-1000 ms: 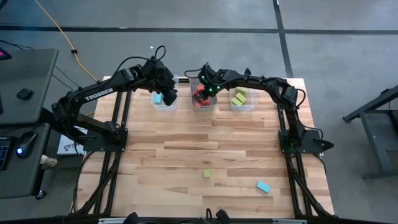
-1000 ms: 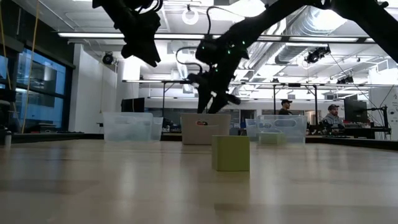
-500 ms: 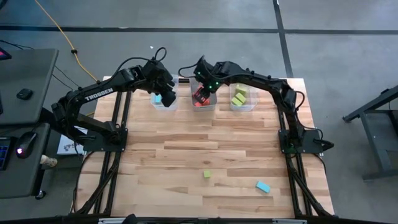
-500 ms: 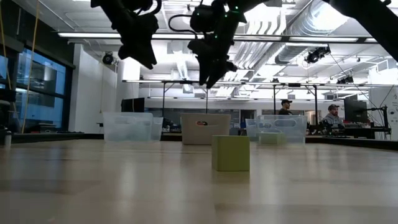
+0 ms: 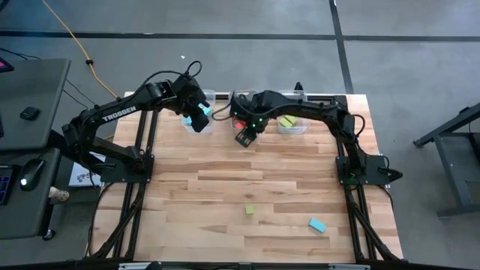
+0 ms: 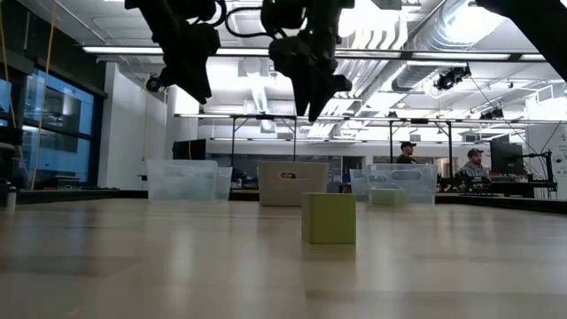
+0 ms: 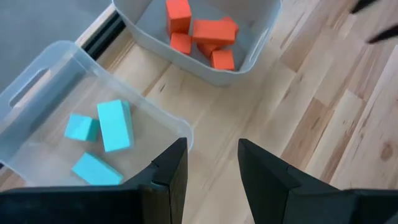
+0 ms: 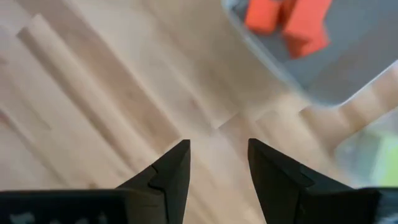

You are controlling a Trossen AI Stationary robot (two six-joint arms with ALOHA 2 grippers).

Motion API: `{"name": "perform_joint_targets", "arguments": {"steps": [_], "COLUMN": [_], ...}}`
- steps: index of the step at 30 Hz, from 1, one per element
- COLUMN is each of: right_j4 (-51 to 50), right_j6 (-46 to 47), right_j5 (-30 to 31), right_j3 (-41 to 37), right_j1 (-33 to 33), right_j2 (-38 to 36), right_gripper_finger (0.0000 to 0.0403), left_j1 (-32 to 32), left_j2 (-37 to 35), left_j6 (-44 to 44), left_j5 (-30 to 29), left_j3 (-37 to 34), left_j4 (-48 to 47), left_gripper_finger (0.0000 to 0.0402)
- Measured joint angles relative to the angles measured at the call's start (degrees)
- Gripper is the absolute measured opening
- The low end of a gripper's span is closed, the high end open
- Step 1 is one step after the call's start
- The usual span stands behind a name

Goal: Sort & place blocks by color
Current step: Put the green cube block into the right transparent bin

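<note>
- Overhead view: three clear bins sit in a row at the far edge of the wooden surface [image 5: 262, 180]. The left claw [image 5: 201, 120] hangs by the left bin [image 5: 196, 120], the right claw [image 5: 246, 136] just in front of the middle bin [image 5: 241, 120]. A green block [image 5: 250, 211] and a blue block [image 5: 317, 224] lie well apart from the bins, near the front.
- Low view: the green block [image 6: 329, 218] stands in the foreground; both claws hang high above the bins.
- Left wrist view: the left claw [image 7: 211, 165] is parted and empty; blue blocks [image 7: 114, 125] lie in one bin, red-orange blocks [image 7: 211, 32] in the next.
- Right wrist view: the right claw [image 8: 217, 168] is parted, gripping nothing, over bare wood.
</note>
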Motion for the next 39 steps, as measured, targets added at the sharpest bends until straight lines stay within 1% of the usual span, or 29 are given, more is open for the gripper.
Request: {"name": "perform_joint_targets", "arguments": {"steps": [10, 17, 20, 25, 29, 31, 34, 39], "right_j4": [-0.67, -0.60, -0.56, -0.12, -0.10, -0.06, 1.04, 3.11], "right_j6": [14.80, 23.15, 26.44, 33.83, 42.31, 46.53, 51.56, 58.48], "right_j5": [-3.66, -4.15, -4.09, -3.91, -2.48, -2.47, -2.14, 0.86], "right_j3": [-0.03, -0.04, -0.04, -0.04, -0.07, -0.07, -0.09, -0.09], "right_j1": [8.54, 14.59, 16.96, 20.62, 23.35, 24.61, 26.38, 28.78], "right_j2": [0.00, 0.00, 0.00, 0.00, 0.00, 0.00, 0.00, 0.04], "right_gripper_finger": [0.0149, 0.0149, 0.0152, 0.0182, 0.0214, 0.0224, 0.0228, 0.0229], "left_j1": [-0.01, 0.00, 0.00, -0.02, -0.08, -0.08, -0.08, -0.31], "left_j2": [-0.03, -0.03, -0.03, -0.05, -0.05, -0.05, -0.05, -0.05], "left_j6": [1.09, 4.76, 5.00, 5.05, 5.15, 5.50, 5.60, 5.60], "left_j5": [0.00, 0.00, 0.00, 0.00, 0.00, 0.02, 0.02, 0.00], "left_j3": [0.00, 0.00, 0.00, 0.00, 0.00, 0.00, 0.00, 0.00], "left_j4": [-8.92, -9.45, -9.45, -9.43, -9.43, -9.43, -9.43, -9.43], "left_gripper_finger": [0.0117, 0.0117, 0.0117, 0.0117, 0.0117, 0.0117, 0.0117, 0.0117]}}
